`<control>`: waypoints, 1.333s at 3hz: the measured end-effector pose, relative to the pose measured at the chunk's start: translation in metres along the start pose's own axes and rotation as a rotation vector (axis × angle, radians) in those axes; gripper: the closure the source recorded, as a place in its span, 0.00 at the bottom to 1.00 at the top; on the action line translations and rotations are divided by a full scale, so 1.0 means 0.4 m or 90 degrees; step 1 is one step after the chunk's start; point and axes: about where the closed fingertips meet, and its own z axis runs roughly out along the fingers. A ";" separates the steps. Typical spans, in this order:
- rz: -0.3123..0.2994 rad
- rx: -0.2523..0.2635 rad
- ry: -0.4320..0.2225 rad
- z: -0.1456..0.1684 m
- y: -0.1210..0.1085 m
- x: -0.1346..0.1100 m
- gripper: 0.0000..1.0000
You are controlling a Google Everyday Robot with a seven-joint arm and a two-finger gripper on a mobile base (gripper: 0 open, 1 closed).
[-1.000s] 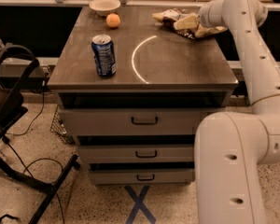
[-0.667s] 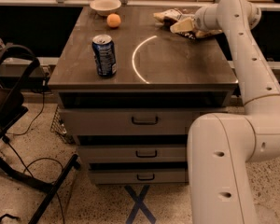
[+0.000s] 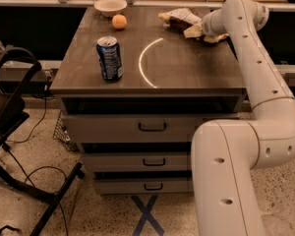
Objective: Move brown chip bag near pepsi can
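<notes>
Black frame [image 3: 10,112]: stands on the floor at the far left, beside the cabinet, with a dark cable trailing under it.
Wire basket [image 3: 59,129]: on the floor, tucked against the left side of the drawers and partly hidden.
Surface [image 3: 187,68]: the dark brown top of a low cabinet; it carries everything named below except the drawers and the tape.
Pepsi can [image 3: 109,58]: blue with a silver top, upright near the front left of the surface, well apart from the bag.
Bowl [image 3: 110,6]: pale and shallow, at the back left edge.
Orange [image 3: 119,21]: a small round fruit just in front of the bowl, behind the can.
Arc of light [image 3: 143,63]: a thin bright curve on the wood, just right of the can, near the middle.
Drawers [image 3: 118,129]: three stacked under the surface, each with a dark handle at its middle.
Tape cross [image 3: 146,215]: a blue X on the speckled floor in front of the bottom drawer.
Brown chip bag [image 3: 179,18]: crumpled, lying at the back right of the surface, dark with tan ends and a pale panel; far from the can, diagonally across the top.
Hand [image 3: 206,28]: at the right end of the bag, low over the surface and up against the foil; whether it is open or closed, or has hold of the bag, I cannot tell.
Arm [image 3: 255,73]: white and jointed, rising from the lower right and bending over the right edge of the surface to the bag.
</notes>
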 end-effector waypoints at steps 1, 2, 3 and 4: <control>-0.001 -0.003 0.002 0.008 0.006 0.004 0.60; -0.001 -0.004 0.002 0.011 0.009 0.006 0.83; -0.001 -0.004 0.003 0.011 0.009 0.005 1.00; -0.001 -0.004 0.003 0.009 0.009 0.004 1.00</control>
